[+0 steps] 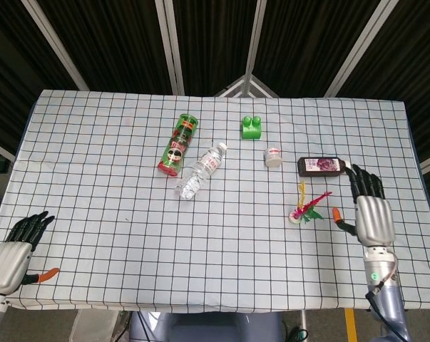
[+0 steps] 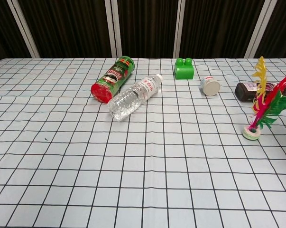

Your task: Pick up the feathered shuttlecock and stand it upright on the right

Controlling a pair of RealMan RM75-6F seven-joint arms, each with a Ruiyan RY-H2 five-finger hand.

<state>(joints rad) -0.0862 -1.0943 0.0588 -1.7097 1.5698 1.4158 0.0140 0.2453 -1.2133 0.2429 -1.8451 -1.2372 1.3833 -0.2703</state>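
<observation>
brown bottle (image 2: 256, 90) behind feathers, label unreadable

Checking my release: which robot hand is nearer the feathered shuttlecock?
Right. The right robot hand sits just beside the feathered shuttlecock, apart from it. The left robot hand is far across the table at its near left corner.
</observation>
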